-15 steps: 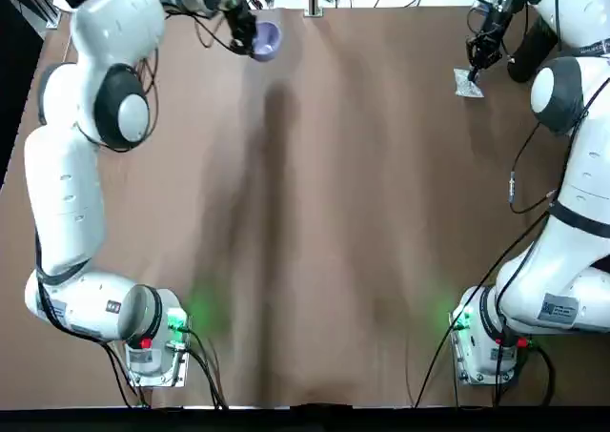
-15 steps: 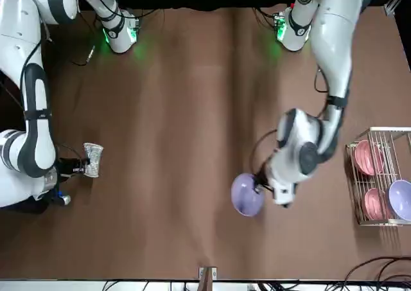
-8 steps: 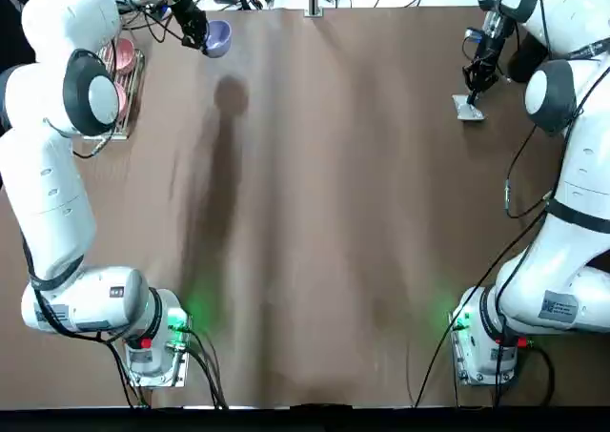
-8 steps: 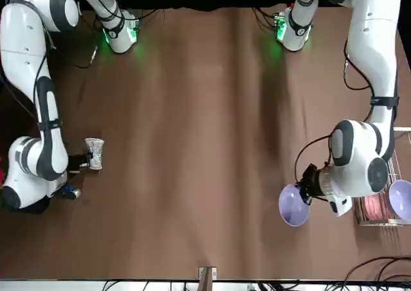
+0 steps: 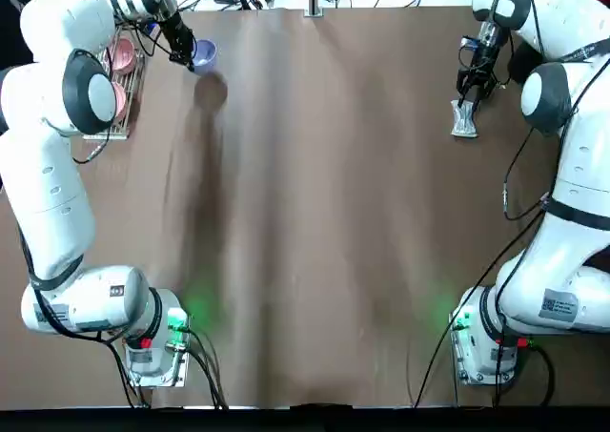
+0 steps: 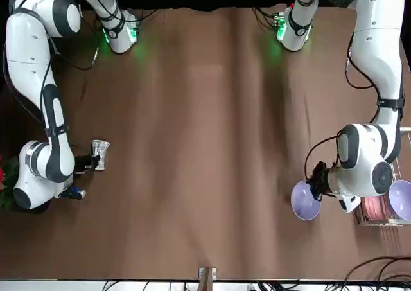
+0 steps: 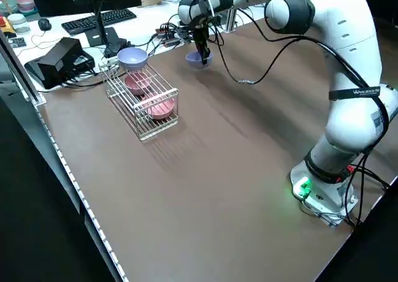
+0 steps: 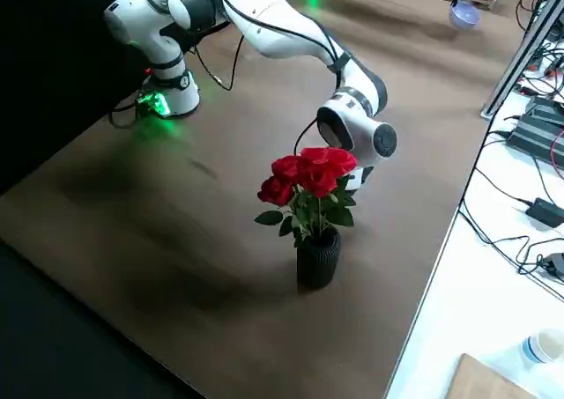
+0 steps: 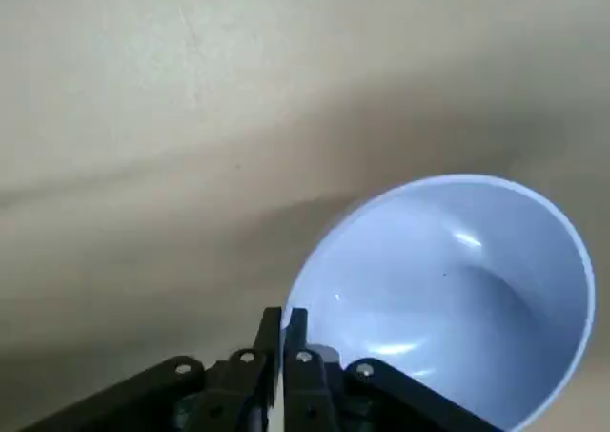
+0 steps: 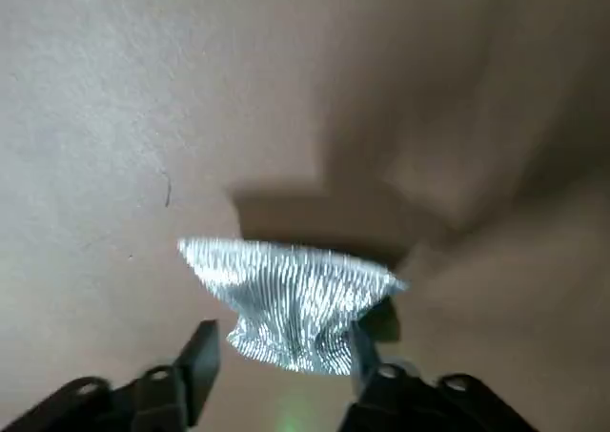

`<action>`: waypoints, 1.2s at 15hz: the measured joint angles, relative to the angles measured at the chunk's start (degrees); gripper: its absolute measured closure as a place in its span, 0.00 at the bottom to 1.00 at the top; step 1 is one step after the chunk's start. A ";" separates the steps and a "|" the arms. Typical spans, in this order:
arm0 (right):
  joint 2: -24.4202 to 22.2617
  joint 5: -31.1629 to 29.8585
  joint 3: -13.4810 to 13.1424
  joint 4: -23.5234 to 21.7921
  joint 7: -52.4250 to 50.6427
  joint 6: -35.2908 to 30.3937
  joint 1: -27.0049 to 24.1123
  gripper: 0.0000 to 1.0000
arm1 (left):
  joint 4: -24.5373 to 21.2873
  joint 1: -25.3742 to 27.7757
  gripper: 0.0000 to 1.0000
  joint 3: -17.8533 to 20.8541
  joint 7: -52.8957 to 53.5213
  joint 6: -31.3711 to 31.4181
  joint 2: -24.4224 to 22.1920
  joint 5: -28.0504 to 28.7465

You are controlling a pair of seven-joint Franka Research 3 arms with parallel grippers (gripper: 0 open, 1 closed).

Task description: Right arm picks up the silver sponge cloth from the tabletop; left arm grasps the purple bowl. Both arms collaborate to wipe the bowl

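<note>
The purple bowl (image 5: 205, 51) hangs tilted just above the table's far left corner, and my left gripper (image 5: 191, 60) is shut on its rim. The left wrist view shows the fingers (image 9: 303, 341) pinched together on the rim of the bowl (image 9: 448, 289). In the front view this bowl (image 6: 304, 201) is right next to the rack. At the far right, my right gripper (image 5: 465, 103) is opening around the silver sponge cloth (image 5: 463, 120), low over the tabletop. In the right wrist view the sponge cloth (image 10: 295, 294) fans out between the two fingers.
A wire rack (image 7: 140, 117) with pink bowls (image 7: 160, 108) stands along the left edge, just beside the held bowl. A second lavender bowl (image 7: 132, 58) rests at its far end. A black vase of red roses (image 8: 317, 256) stands by the right edge.
The left arm has swung the bowl from the far middle over to the left, up to the rack. The right gripper has brought the sponge cloth lower and nearer the robot.
</note>
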 joint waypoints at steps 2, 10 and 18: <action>-0.43 0.00 0.03 0.88 -0.08 -0.01 0.03 0.21 | -1.23 -0.02 0.96 0.15 -0.01 1.25 0.25 0.41; -8.82 -0.03 0.60 11.51 -0.08 -7.96 0.84 0.00 | -2.41 -0.22 0.83 0.21 -0.46 2.78 1.52 2.46; -30.27 -4.37 0.67 13.90 -0.04 -18.46 1.07 0.00 | -2.78 -0.67 0.15 0.26 -0.48 3.38 1.15 2.90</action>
